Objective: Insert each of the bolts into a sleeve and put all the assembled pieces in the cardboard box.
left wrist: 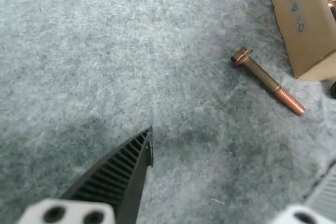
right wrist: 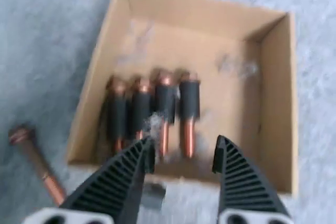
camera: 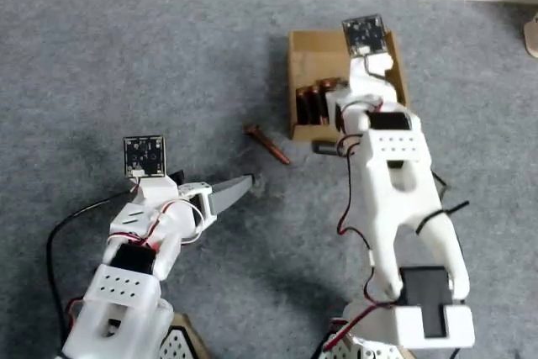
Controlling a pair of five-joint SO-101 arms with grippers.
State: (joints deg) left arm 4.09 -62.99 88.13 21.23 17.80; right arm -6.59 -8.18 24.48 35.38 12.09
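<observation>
The cardboard box stands at the back of the table. Several assembled pieces, copper bolts in black sleeves, lie side by side in it. My right gripper hangs open over the box's near wall, holding nothing. A loose copper bolt lies on the carpet beside the box, and it also shows in the left wrist view. A small dark piece, seemingly a sleeve, lies just outside the box under the right arm. My left gripper is open and low over the carpet, a short way from the bolt.
Grey carpet covers the whole table. The box wall rises just beyond the loose bolt. The right arm's body stretches from the front edge up to the box. Cables hang beside both arms.
</observation>
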